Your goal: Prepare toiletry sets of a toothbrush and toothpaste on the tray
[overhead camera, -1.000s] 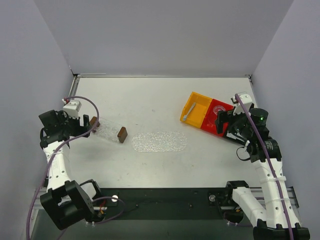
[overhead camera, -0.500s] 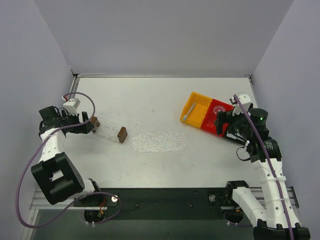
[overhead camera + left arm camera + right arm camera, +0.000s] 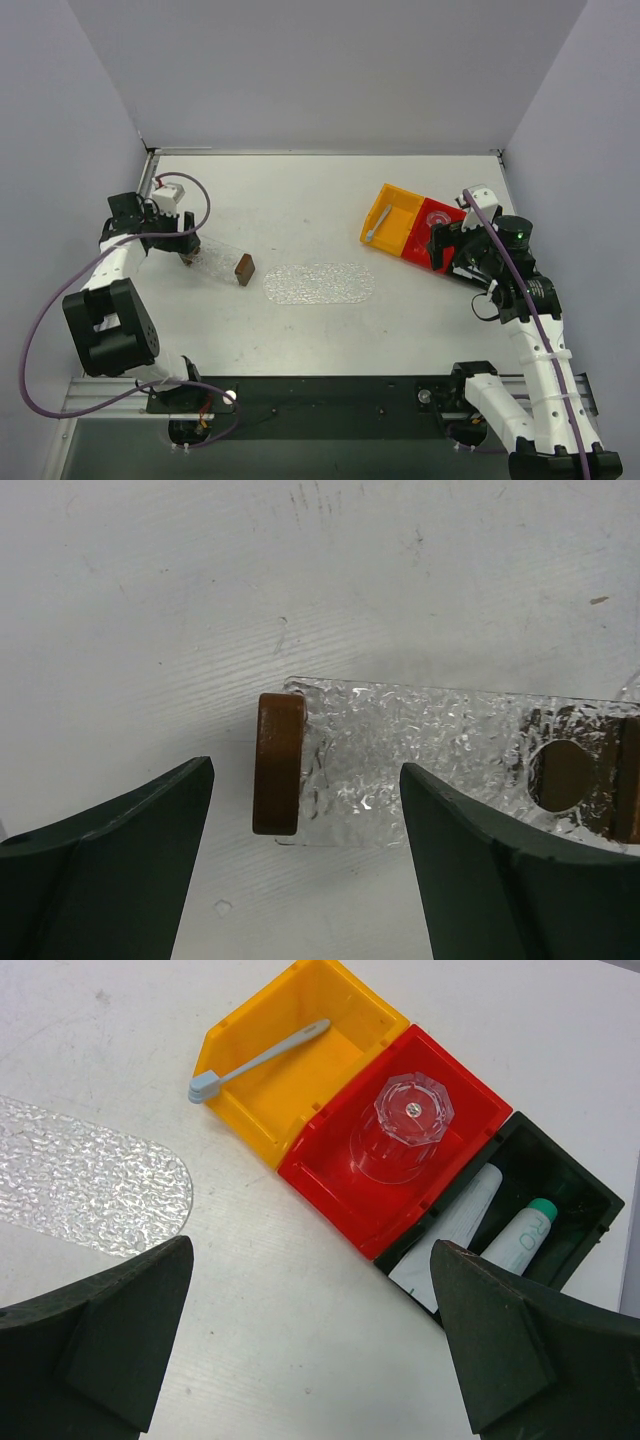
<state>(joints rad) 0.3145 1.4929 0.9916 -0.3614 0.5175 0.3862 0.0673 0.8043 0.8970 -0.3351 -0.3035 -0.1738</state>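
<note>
Two spread: left end effector (image 3: 305,770) by brown block (image 3: 279,764); right end effector (image 3: 312,1250) near toothbrush (image 3: 260,1057), apart.

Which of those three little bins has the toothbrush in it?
The yellow bin: the toothbrush lies across it. The red bin holds a cup.

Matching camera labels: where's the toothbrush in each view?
Top external: the toothbrush is right of centre, lying in the yellow bin.
Left wrist: not in it.
Right wrist: the toothbrush is upper middle, slanted across the yellow bin, head at lower left.
Shared landmark: the yellow bin, seen in the top external and right wrist views only.
</note>
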